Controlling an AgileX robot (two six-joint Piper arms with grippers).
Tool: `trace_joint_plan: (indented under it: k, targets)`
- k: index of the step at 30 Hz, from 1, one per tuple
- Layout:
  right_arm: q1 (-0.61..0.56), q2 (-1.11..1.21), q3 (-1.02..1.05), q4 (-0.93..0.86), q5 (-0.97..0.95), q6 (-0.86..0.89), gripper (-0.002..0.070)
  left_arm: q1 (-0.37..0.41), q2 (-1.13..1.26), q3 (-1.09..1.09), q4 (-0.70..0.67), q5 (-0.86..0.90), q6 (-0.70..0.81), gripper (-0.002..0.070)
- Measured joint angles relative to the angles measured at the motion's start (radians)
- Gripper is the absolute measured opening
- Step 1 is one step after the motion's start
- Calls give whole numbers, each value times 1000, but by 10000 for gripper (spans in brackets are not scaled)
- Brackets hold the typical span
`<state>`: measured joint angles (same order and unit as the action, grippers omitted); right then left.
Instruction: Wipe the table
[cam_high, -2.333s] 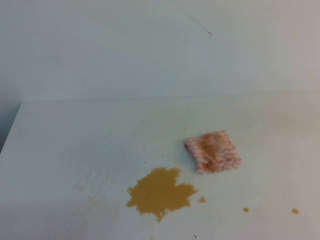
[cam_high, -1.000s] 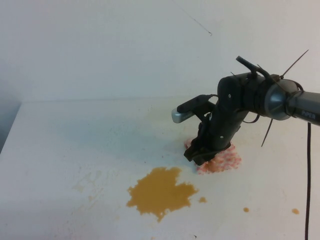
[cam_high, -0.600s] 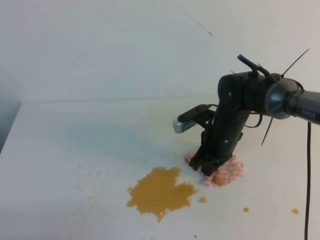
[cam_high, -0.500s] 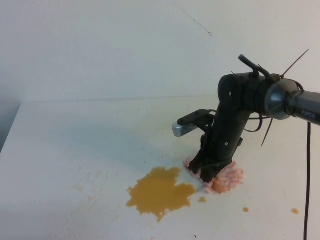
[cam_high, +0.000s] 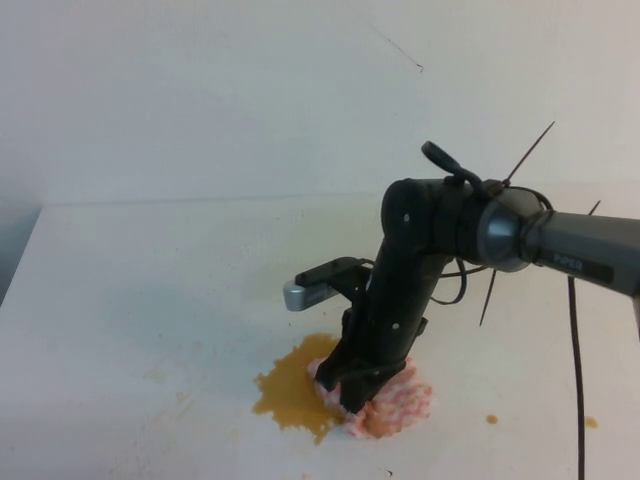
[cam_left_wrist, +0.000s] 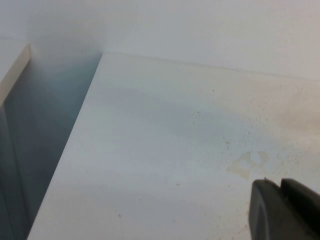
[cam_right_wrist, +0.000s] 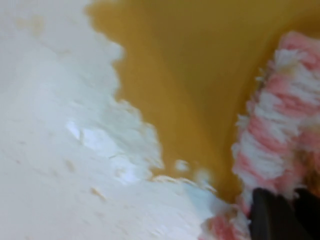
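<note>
Right pincer (cam_high: 347, 390), clamped on cloth (cam_high: 400, 406) at spill (cam_high: 285, 395), may smear liquid across bench (cam_high: 150, 280) if the cloth saturates. Left pincer (cam_left_wrist: 281, 212), closed, hovers over the bench's left side.

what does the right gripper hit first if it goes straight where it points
The right gripper points down, shut on the pink cloth, so it meets that first, then the table beneath, at the edge of the spill. The left gripper hangs over bare table.
</note>
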<state>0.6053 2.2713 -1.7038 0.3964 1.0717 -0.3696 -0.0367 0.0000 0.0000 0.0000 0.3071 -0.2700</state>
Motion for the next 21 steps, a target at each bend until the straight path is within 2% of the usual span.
trace_joint_plan:
  k: [6,14,21]
  targets:
    - [63,1,0,35,-65,33,26,0,0,0,0,0,0,-4]
    - [72,4,-11,56,-96,53,25,0,0,0,0,0,0,-4]
    - [74,2,-185,36,-95,86,25,0,0,0,0,0,0,-4]
